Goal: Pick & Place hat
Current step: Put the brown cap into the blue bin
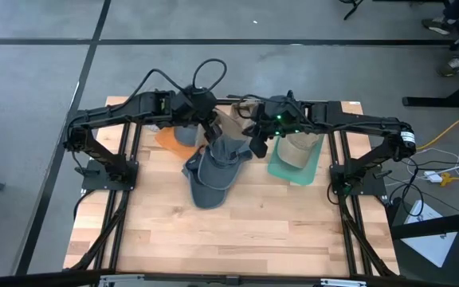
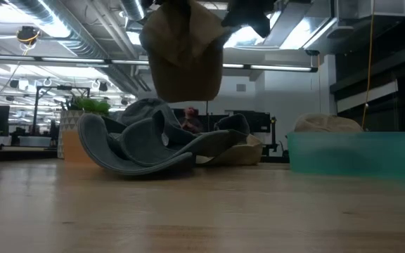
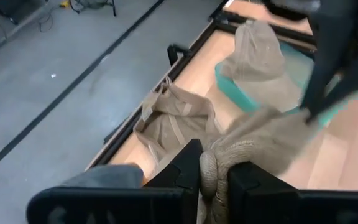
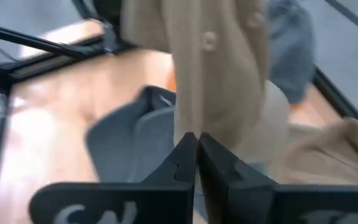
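Note:
A tan hat [image 2: 185,56] hangs high over the table between my two grippers; in the high view it [image 1: 231,124] shows between them. My left gripper [image 1: 211,127] is shut on one end and my right gripper [image 1: 256,145] on nothing, just beside the hat. Under it a grey brimmed hat [image 1: 212,171] lies on the table on its brim. Another tan hat [image 1: 296,148] sits in the teal bin [image 1: 293,172] on the right. My left gripper pinches a bunched, rolled edge of the tan hat [image 3: 212,169] between its two fingers, slanting down from the table's left. The cloth runs from there across toward the other gripper, lifted clear of the table. My right gripper has its fingertips shut, empty, in front of the tan hat [image 4: 195,127], slanting down from the table's right. The hat's buttoned crown [image 4: 210,41] stands beyond the fingers, clear of the grey hat below.
A blue-grey hat [image 1: 185,135] lies on an orange piece [image 1: 166,139] at the far left. One more tan hat [image 3: 176,122] lies by the table's far edge. The near half of the wooden table [image 1: 237,239] is bare.

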Available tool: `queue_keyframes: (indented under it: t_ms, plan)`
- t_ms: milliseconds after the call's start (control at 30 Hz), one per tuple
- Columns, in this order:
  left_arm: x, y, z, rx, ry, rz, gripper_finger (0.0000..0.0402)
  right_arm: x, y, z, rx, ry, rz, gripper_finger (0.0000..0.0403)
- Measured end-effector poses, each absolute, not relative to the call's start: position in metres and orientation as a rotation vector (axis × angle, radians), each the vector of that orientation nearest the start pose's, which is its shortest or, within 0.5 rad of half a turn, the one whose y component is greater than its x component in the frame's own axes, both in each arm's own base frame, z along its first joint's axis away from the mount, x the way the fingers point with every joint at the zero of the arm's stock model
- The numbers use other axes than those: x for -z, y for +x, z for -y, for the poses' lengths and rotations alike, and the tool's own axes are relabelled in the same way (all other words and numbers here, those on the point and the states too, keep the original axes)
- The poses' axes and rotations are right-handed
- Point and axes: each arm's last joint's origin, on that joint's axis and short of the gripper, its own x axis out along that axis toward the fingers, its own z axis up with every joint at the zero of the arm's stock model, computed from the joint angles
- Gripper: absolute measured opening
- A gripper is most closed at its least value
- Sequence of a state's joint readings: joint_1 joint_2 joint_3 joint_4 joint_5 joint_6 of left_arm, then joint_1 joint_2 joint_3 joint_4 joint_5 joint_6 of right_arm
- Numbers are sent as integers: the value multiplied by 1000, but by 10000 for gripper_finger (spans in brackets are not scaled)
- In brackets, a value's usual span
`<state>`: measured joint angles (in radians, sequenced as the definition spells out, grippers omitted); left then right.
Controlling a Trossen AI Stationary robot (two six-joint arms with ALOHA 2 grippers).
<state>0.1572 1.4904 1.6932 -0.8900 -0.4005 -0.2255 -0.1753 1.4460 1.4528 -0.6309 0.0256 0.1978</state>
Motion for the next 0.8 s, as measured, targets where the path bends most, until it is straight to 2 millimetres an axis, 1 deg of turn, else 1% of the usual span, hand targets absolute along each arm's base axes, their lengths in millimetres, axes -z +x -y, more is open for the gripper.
queue_keyframes:
  t_ms: [67, 167, 300, 400, 467, 567, 633, 700, 800]
  plan:
    - [-412, 294, -58, -602, -127, -655, 21, -369, 302, 56, 305, 227, -635, 7]
    - [-409, 292, -57, -591, -132, -691, 14, -371, 296, 55, 356, 234, -649, 6]
    - [-408, 291, -57, -605, -115, -705, 18, -374, 293, 50, 318, 241, -644, 6]
    - [-409, 291, -58, -625, -61, -709, 22, -376, 291, 46, 293, 257, -636, 10]
    - [-409, 291, -58, -621, -15, -724, 18, -377, 291, 44, 286, 259, -638, 20]
    - [-410, 286, -60, -637, 59, -755, 13, -370, 285, 41, 263, 253, -723, 39]
    - [-410, 284, -61, -653, 89, -774, 13, -373, 285, 41, 252, 251, -693, 51]
    - [-407, 283, -59, -640, 102, -813, 16, -377, 278, 40, 257, 251, -699, 64]
    - [-406, 283, -57, -554, 150, -849, 16, -383, 273, 40, 258, 248, -674, 85]
